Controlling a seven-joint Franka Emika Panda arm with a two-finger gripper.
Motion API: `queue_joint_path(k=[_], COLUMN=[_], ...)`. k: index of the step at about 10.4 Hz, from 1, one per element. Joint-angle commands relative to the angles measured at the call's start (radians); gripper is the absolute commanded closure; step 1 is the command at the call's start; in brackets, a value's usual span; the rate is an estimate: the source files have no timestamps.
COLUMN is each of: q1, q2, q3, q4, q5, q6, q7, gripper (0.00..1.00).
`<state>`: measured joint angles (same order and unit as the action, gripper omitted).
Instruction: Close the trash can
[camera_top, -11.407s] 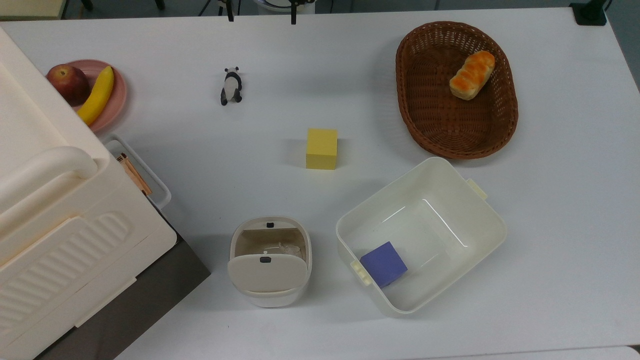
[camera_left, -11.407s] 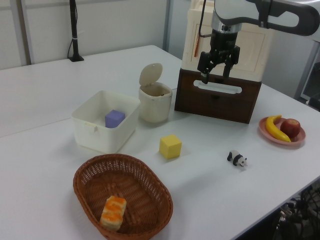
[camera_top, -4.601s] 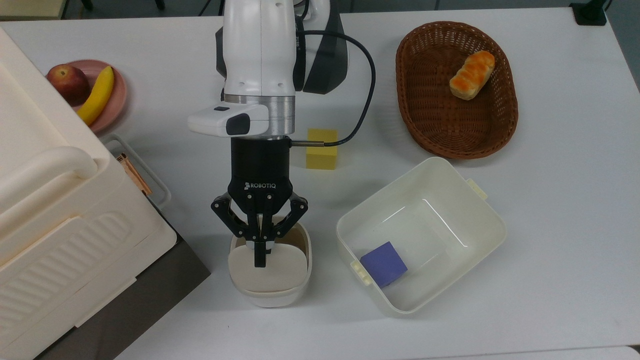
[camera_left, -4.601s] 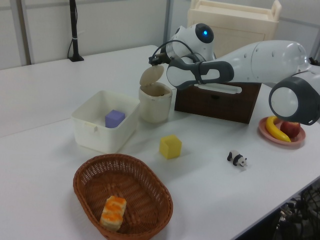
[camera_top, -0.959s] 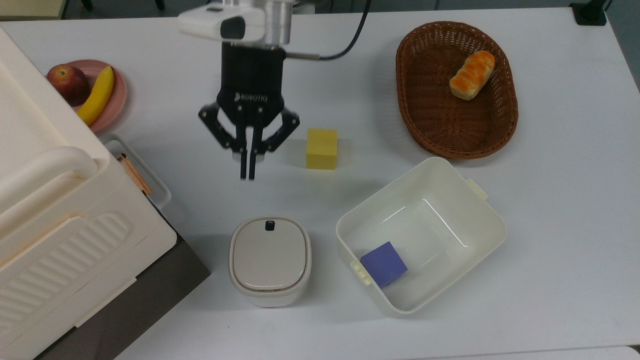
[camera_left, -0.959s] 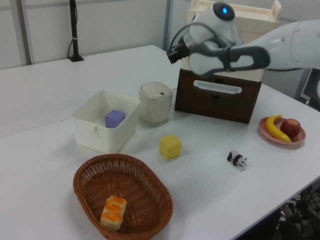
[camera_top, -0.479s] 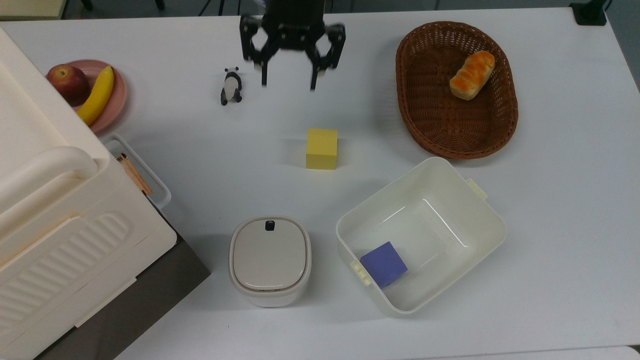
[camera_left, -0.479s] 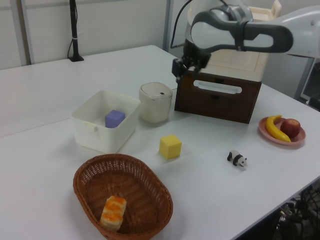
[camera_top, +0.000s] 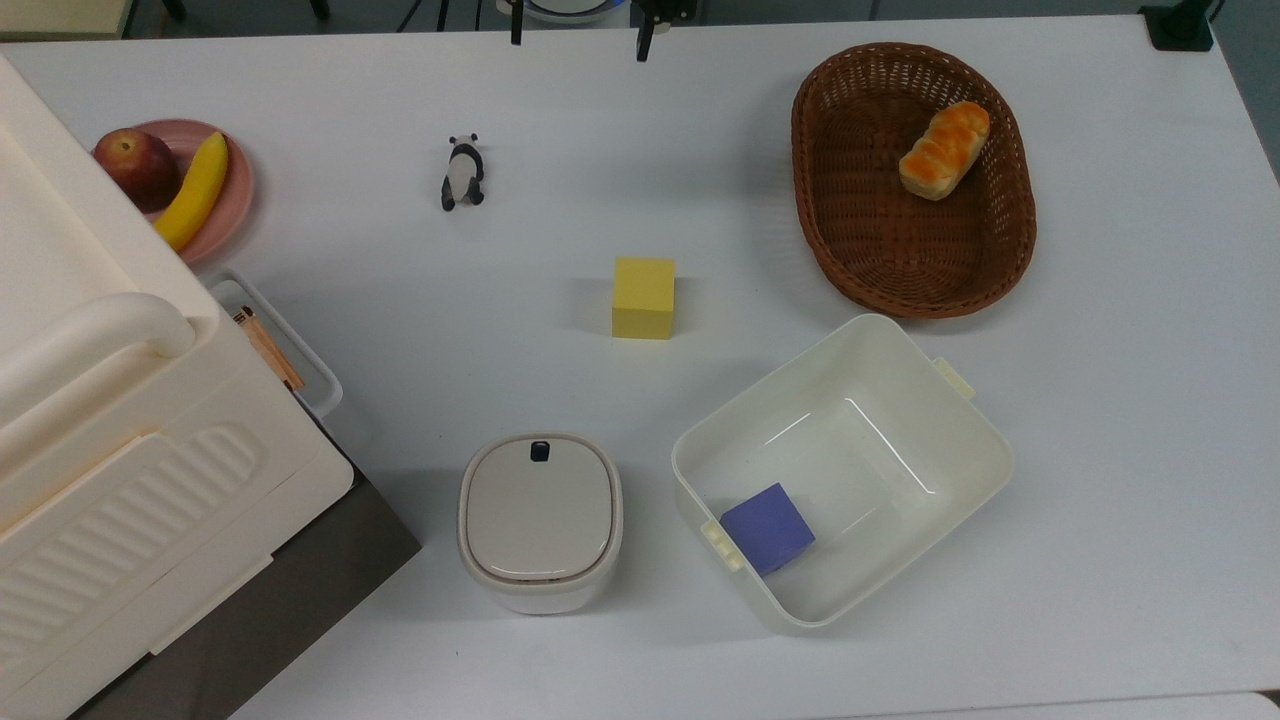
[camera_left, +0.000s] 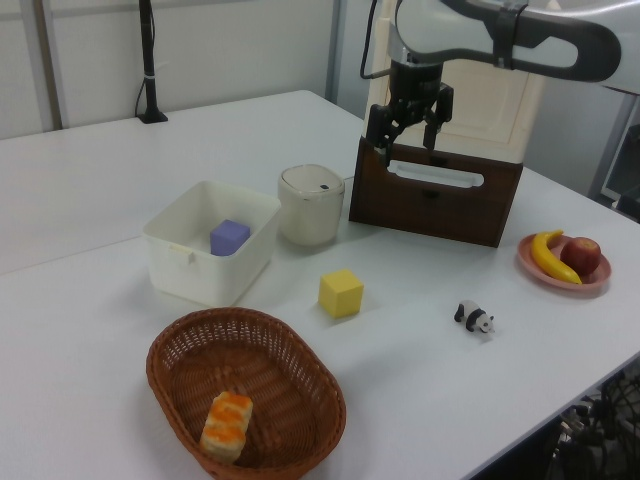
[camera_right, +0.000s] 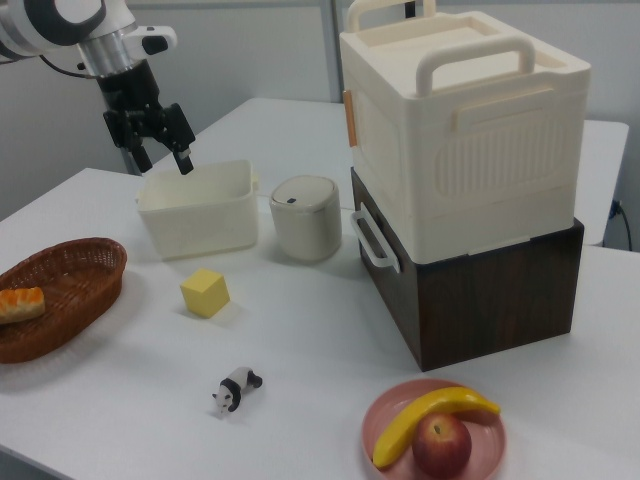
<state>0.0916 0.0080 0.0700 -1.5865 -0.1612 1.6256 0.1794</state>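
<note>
One lid is what this job comes down to, and it lies flat on the trash can (camera_top: 540, 520), flush with the rim all round, its small black latch (camera_top: 540, 451) at the edge nearest the yellow block (camera_top: 643, 297). The can stands on the white table (camera_top: 1100, 400), between the big cream box on its dark wooden base (camera_top: 120, 470) and the open white tub (camera_top: 842, 470) that holds a purple cube (camera_top: 768, 527); it sits near both and touches neither.

The gripper (camera_left: 408, 126) hangs high in the air, well apart from the can, its two fingers spread with nothing between them. In the right view it shows above the far side of the tub (camera_right: 158, 145); in the top view the two fingertips (camera_top: 515, 33) poke in at the upper edge of the table.

To my eye the closing is done and the arm is at the pull-away stage. If anything is left, it is a check that the latch has caught. The lid looks level from above and from both sides, so I would guess it has. A next move asks for little: keep the arm clear and leave the can alone. The panda figure (camera_top: 462, 172), the wicker basket with its bread roll (camera_top: 943, 149) and the pink plate of fruit (camera_top: 205, 190) are all out of the way.
</note>
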Motion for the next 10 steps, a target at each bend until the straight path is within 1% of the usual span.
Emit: queue_joint_path(k=[1,3,10], q1=[-0.022,-0.013,-0.016], q2=[-0.016,-0.036,-0.031], q3=[-0.041,-0.103,-0.105], q4=[0.002,0.003,0.014], q5=[0.11,0.146,0.157], q6=[-0.024,-0.061,-0.061], q7=[-0.065,-0.09,-0.087], gripper=[0.0,0.0,0.0])
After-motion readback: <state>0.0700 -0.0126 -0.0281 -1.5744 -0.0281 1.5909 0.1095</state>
